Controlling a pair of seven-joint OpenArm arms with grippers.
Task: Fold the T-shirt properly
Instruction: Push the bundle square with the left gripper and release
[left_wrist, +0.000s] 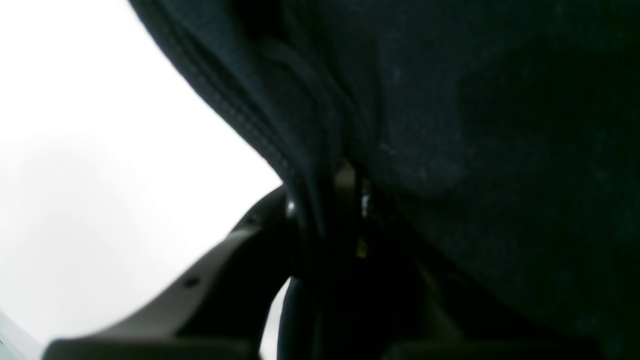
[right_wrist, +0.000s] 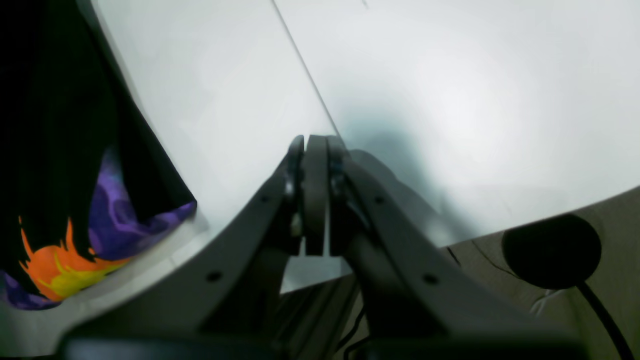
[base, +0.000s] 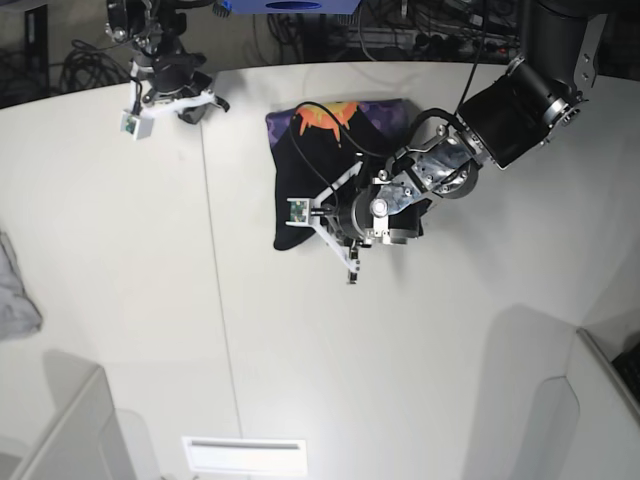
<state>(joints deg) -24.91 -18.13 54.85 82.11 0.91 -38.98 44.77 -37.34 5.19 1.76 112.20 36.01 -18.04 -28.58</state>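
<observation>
My left gripper (left_wrist: 345, 200) is pinching the T-shirt (base: 330, 170) hem to fold it over; my right gripper (right_wrist: 315, 195), clenched empty, is waiting beyond the T-shirt.

table (base: 150, 300): white, 1 seam | cables (base: 420, 30): dark tangle behind far edge | light: bright

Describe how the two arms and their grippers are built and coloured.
Both arms are black with silvery metal joints and black cables running along them. The left gripper and right gripper have dark grey, tapering fingers with small screw holes. Each wrist carries a small white camera block.
</observation>
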